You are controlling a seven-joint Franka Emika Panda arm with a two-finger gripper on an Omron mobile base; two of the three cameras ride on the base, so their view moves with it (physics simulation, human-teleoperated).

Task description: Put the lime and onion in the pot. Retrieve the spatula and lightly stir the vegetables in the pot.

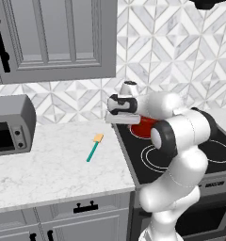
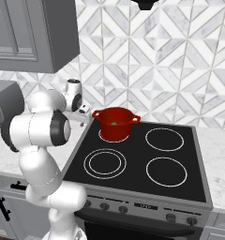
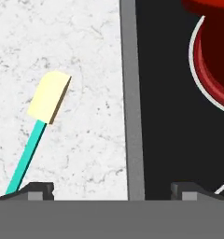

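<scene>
Overall, the gripper [image 3: 112, 189] stands wide open and grasps nothing; its two dark fingertips [image 3: 39, 190] sit well apart in the hand view, straddling the seam between the marble counter [image 3: 81, 46] and the black stove top [image 3: 165, 116].

To the left of the gripper, the spatula [image 1: 94, 147] lies flat on the counter. Its pale tan blade points away from the fingertips, and its teal handle runs back toward the left fingertip, ending just beside it in the hand view; whether they touch cannot be told. Farther left along the counter stands a grey toaster oven [image 1: 11, 123], well apart from the tool.

To the right of the gripper, the red pot [image 2: 115, 123] stands upright on the rear left burner, near the hand but clear of it. A small olive-green shape inside, the lime [image 2: 114, 123], shows in the right base view. The onion cannot be made out within the pot.

On the stove's front panel [image 2: 147, 205], a short strip of lettering is present but too small to read. No other writing or brand mark is legible.
</scene>
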